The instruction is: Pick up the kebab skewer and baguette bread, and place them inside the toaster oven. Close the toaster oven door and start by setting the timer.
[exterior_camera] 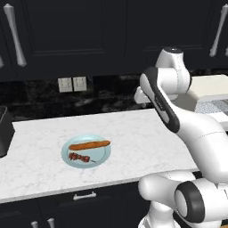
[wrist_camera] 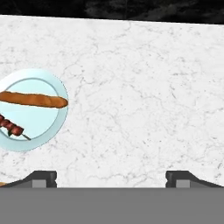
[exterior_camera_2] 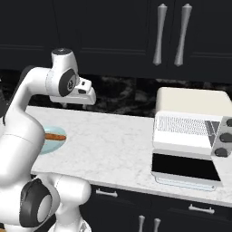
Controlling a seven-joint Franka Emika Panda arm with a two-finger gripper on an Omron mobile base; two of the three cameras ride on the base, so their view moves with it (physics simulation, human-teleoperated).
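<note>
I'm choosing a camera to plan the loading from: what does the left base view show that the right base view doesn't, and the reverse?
Left base view alone: the kebab skewer on the light blue plate, and two wall outlets. Right base view alone: the toaster oven door hanging open, and the knobs. Both: the baguette bread, the toaster oven, and the marble counter.

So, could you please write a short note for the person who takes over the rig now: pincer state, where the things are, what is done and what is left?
Pincer: open, holding nothing, above bare white marble counter.
Long orange-brown baguette bread and short kebab skewer with dark red chunks: side by side on the round light blue plate, to the arm's left.
Cream-beige toaster oven: on the counter to the right, its dark glass door folded down open.
Done: nothing picked.
Left: load both items, close door, set timer.
</note>
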